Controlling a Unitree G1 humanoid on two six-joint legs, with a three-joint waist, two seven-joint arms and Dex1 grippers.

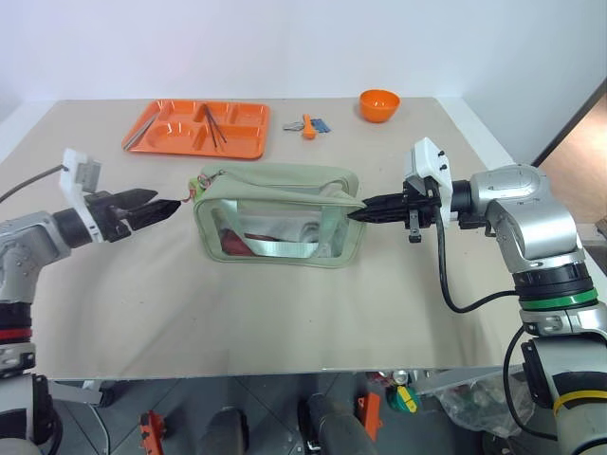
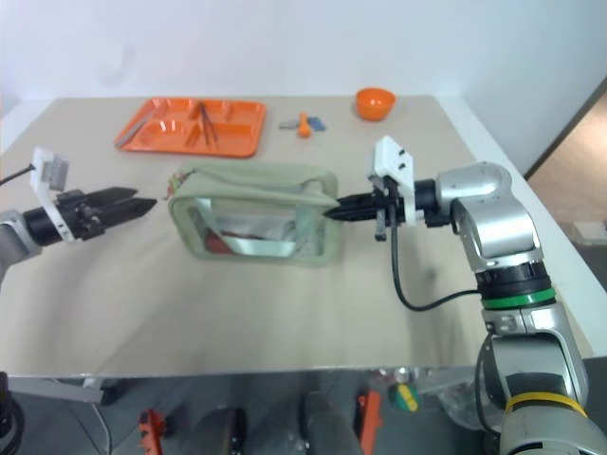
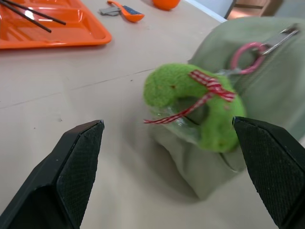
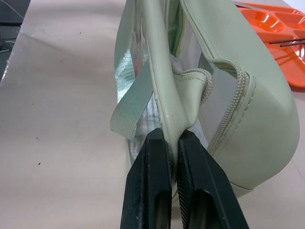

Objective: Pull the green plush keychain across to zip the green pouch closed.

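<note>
The pale green pouch [image 1: 280, 213] lies on the table's middle, its clear window facing me and its zipper running along the top. The lime green plush keychain [image 3: 190, 102], tied with a red checked ribbon, hangs at the pouch's left end [image 1: 197, 187] on a pink ring. My left gripper [image 1: 159, 207] hovers just left of that end, open, and in the left wrist view its wide-spread fingers [image 3: 71, 176] frame the plush without touching it. My right gripper [image 1: 360, 214] is shut on the fabric seam at the pouch's right end [image 4: 174, 129].
An orange tray [image 1: 194, 153] holding thin dark utensils sits at the back left. An orange bowl [image 1: 378, 104] stands at the back right, with small orange and blue items [image 1: 306, 124] between them. Bare tabletop [image 1: 285, 313] stretches toward the front edge.
</note>
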